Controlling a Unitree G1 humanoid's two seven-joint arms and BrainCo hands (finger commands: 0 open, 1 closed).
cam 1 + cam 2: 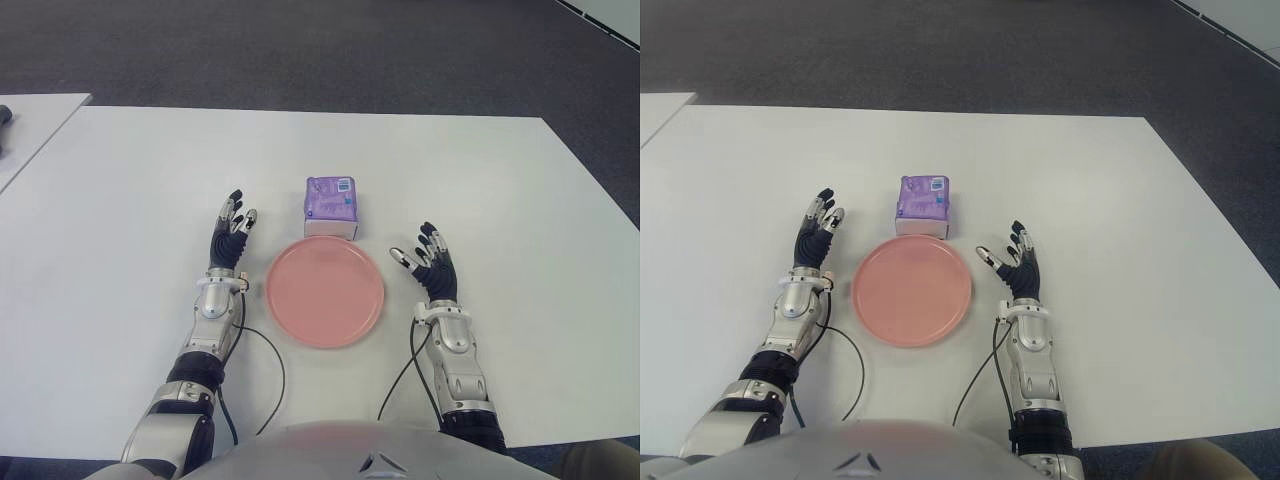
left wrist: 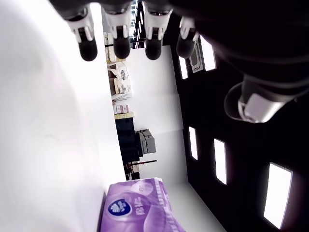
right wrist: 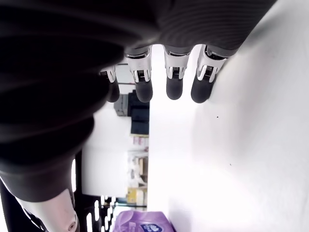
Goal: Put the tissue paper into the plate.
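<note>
Tissue pack: You have a small purple plastic-wrapped pack of tissue paper (image 1: pixel 332 204) lying on the white table (image 1: pixel 120 190), just beyond the far rim of the plate and apparently touching it. It is not in the plate.
Plate: You have a round, shallow pink plate (image 1: pixel 324 291) sitting on the table between the two hands, with nothing in it.
Left hand: Your left hand (image 1: pixel 231 238) shows to the left of the plate, near its far-left rim. Its fingers (image 2: pixel 121 42) are extended and spread, holding nothing. The tissue pack lies well apart from it, toward the right.
Right hand: Your right hand (image 1: pixel 428 264) shows to the right of the plate, close to its rim. Its fingers (image 3: pixel 174 86) are straight and apart, holding nothing.
Contact: You cannot tell from these views whether either hand touches the table.
Cables: You have a thin black cable (image 1: pixel 270 370) trailing from each wrist across the table toward the robot's body.
</note>
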